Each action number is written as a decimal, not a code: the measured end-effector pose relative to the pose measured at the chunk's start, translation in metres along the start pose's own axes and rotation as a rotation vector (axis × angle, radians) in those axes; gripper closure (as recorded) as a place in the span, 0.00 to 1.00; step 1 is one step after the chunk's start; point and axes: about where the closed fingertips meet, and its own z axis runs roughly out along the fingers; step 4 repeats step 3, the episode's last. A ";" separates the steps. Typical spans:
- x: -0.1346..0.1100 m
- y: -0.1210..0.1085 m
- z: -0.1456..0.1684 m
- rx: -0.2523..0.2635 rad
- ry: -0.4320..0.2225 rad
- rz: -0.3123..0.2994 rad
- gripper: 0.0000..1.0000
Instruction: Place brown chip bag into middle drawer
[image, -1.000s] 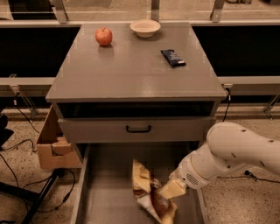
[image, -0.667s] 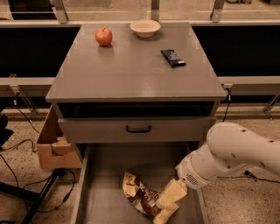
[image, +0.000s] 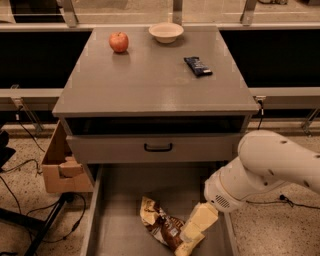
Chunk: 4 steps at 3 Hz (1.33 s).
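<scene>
- Lowered from its upright tilt of a second ago, the brown chip bag (image: 161, 226) lies nearly flat on the floor of the pulled-out middle drawer (image: 120, 200), right of centre.
- The gripper (image: 186, 243) sits over the bag's right end, inside the drawer; it is open, not clasping the bag.
- A drawer front (image: 115, 149) with a black handle is above.
- An apple (image: 119, 42), bowl (image: 166, 32) and dark blue bar wrapper (image: 198, 66) are on the cabinet top (image: 150, 87).

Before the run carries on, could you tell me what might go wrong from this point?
1. The end effector is at the right end of the brown chip bag, low inside the middle drawer; pulling away could drag the bag along.
2. The arm leans over the drawer's right wall and might clip it on the way out.
</scene>
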 end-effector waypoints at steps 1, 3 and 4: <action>-0.018 0.006 -0.056 0.027 0.042 -0.091 0.00; -0.027 0.015 -0.191 0.099 0.108 -0.218 0.00; -0.027 0.015 -0.191 0.099 0.108 -0.218 0.00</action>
